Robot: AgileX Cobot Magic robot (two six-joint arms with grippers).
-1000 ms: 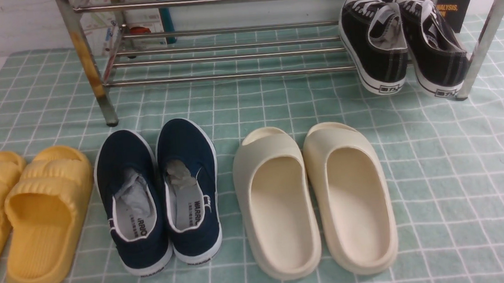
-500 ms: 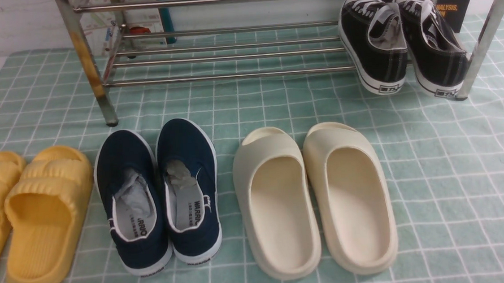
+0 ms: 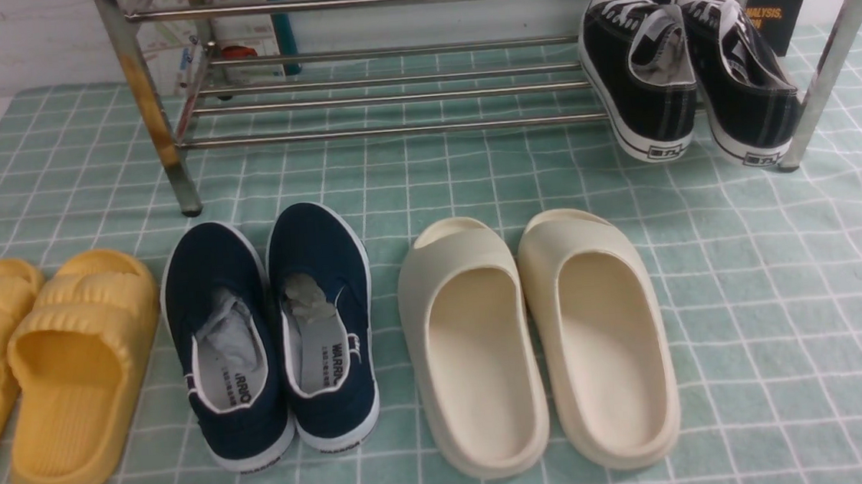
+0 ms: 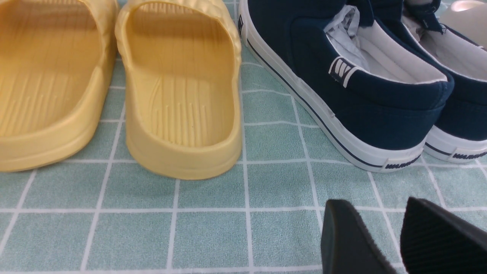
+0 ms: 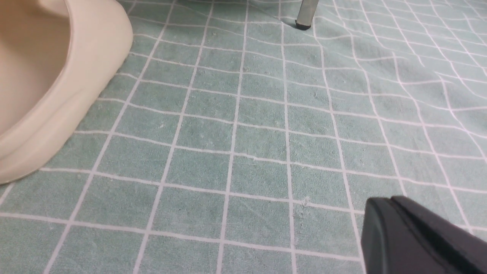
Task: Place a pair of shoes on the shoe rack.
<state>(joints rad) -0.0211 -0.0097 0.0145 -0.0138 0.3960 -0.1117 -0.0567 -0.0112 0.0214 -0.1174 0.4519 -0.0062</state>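
The pair of shoes, two black canvas sneakers with white soles, rests on the lower bars of the chrome shoe rack at its right end. Their heels hang over the front bar toward me. Neither gripper shows in the front view. In the left wrist view my left gripper hovers open over the checked cloth just behind the navy shoes' heels, with nothing between its fingers. In the right wrist view my right gripper is shut and empty over bare cloth, with a rack leg far ahead.
On the green checked cloth in front of the rack stand three pairs in a row: yellow slides at the left, navy slip-ons in the middle, cream slides to the right. A rust-stained rack leg stands behind the navy pair.
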